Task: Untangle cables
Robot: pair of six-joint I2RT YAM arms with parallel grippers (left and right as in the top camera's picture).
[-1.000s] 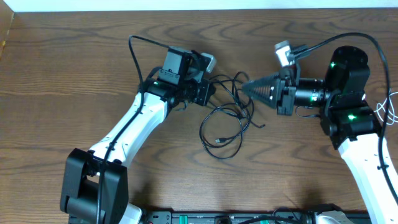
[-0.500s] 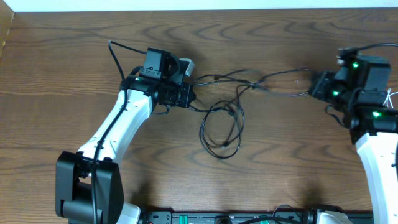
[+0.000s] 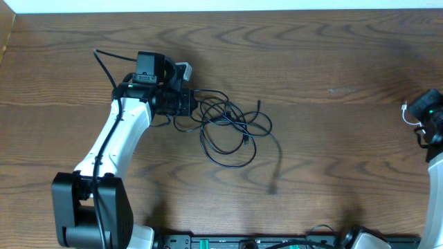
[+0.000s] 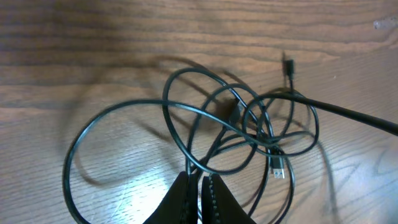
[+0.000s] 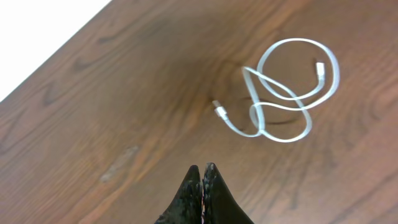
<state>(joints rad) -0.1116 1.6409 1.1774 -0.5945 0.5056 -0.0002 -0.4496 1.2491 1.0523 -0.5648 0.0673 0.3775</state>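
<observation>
A tangle of black cables (image 3: 228, 128) lies in loops left of the table's middle, and one loose end trails to the lower right (image 3: 274, 181). My left gripper (image 3: 192, 104) sits at the tangle's left edge. In the left wrist view it (image 4: 199, 178) is shut on a black cable strand, with the loops (image 4: 249, 124) and a USB plug (image 4: 278, 169) just ahead. My right gripper (image 5: 203, 168) is shut with nothing in it, above bare table. A white cable (image 5: 289, 102) lies in loose loops beyond it, apart from the black ones.
The right arm (image 3: 430, 114) is at the far right edge of the overhead view. The left arm (image 3: 118, 135) reaches up from the bottom left. The table's far edge meets a white surface (image 5: 37, 31).
My left gripper has pulled the black tangle to the left. My right arm has swung far right, and the black cable stretched between the grippers now lies slack on the table.
</observation>
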